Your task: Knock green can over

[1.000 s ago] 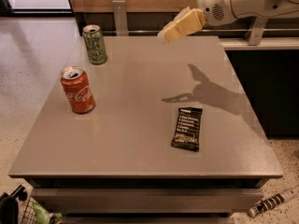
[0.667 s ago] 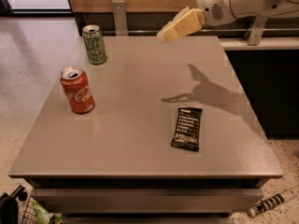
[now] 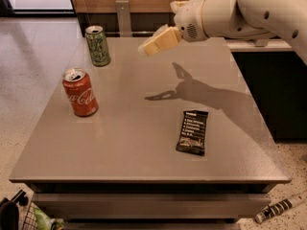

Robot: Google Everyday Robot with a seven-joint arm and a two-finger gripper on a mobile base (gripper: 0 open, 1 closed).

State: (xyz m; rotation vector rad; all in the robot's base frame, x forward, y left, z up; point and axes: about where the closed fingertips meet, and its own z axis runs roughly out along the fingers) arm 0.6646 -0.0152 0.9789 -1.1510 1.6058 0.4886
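I saw the gripper [image 3: 154,43] hovering right of the upright green can [image 3: 98,45]; open or closed, I couldn't tell.

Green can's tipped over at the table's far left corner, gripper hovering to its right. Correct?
No: the camera view shows the green can standing upright there, not tipped. The gripper does hover to its right, above the table.

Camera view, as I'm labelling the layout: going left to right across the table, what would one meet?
Red can → green can → end effector, in the air over the far side of the table → black snack bar.
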